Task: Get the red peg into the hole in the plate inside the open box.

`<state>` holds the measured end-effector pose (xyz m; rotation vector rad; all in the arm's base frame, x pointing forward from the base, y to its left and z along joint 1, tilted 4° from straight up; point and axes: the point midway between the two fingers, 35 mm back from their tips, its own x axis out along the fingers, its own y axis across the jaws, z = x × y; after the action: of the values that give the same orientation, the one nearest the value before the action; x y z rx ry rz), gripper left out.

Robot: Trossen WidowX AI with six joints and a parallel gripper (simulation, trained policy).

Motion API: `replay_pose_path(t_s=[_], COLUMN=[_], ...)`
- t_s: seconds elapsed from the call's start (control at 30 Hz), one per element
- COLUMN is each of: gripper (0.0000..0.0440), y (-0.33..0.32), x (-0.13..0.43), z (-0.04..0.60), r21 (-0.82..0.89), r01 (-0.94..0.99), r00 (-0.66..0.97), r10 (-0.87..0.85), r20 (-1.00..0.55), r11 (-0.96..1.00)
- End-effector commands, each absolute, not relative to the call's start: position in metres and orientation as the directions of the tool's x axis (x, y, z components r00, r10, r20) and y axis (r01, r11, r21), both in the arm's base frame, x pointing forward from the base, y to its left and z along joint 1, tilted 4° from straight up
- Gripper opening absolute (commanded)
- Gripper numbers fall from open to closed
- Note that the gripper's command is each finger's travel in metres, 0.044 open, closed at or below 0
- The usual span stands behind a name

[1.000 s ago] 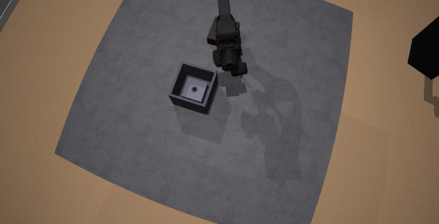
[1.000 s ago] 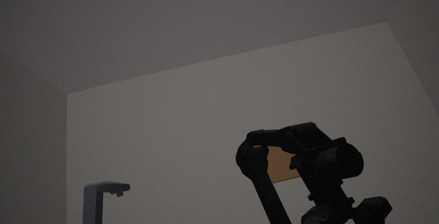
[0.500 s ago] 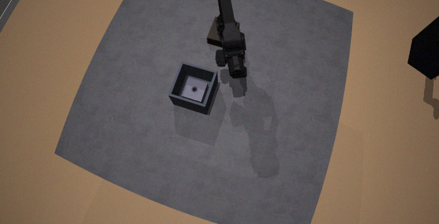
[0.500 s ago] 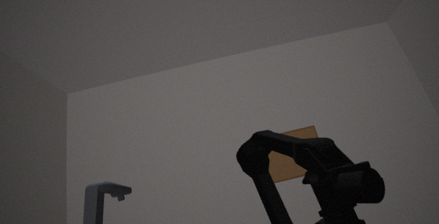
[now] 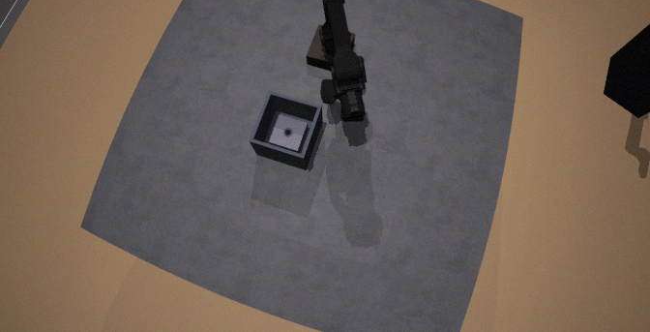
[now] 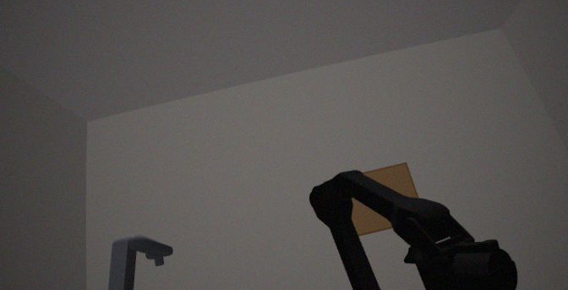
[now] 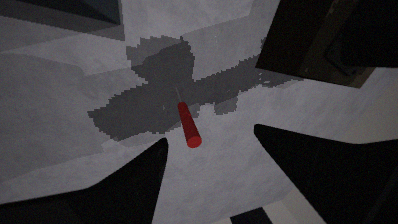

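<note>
The red peg (image 7: pixel 189 125) stands upright on the grey mat in the wrist view, seen from above, a little beyond the fingertips and between their lines. My gripper (image 7: pixel 211 135) is open and empty, with one black finger on each side of the peg's image. In the top view the arm hides the peg, and the fingertips cannot be made out. The open dark box (image 5: pixel 307 162) stands on the mat beside the arm's hand; its corner also shows at the top left of the wrist view. The pale plate (image 5: pixel 279 133) at its bottom has an empty round hole.
The arm's brown base block (image 5: pixel 316 58) (image 7: pixel 295 45) stands behind the hand on the grey mat (image 5: pixel 193 184). A black object (image 5: pixel 634 73) is at the far right of the top view. The exterior view shows walls, an orange panel (image 6: pixel 374 220), the arm and a grey post (image 6: pixel 120 262).
</note>
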<state>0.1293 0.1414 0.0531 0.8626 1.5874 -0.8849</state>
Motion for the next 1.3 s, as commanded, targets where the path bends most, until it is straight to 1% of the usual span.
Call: replay_pose_path(t_s=[0.0,0.17,0.27,0.4,0.7,0.77,1.27], gripper=[0.0415,0.0392,0.0361,0.0272,0.0040,0.0000,0.0000], y=[0.140,0.140,0.141,0.145,0.154,0.156,0.177], x=[0.129,0.130,0.131,0.134,0.140,0.141,0.158], z=[0.039,0.027,0.020,0.012,0.000,-0.001,0.030], r21=[-0.119,-0.115,-0.107,-0.098,-0.081,-0.075,0.036], r01=[0.889,0.898,0.902,0.904,0.891,0.888,0.916], r00=[-0.166,-0.157,-0.149,-0.142,-0.138,-0.136,-0.058], r10=[0.068,0.065,0.068,0.077,0.097,0.104,0.222], r20=[-0.984,-0.986,-0.987,-0.987,-0.986,-0.985,-0.973], r11=[0.443,0.425,0.418,0.417,0.446,0.454,0.400])
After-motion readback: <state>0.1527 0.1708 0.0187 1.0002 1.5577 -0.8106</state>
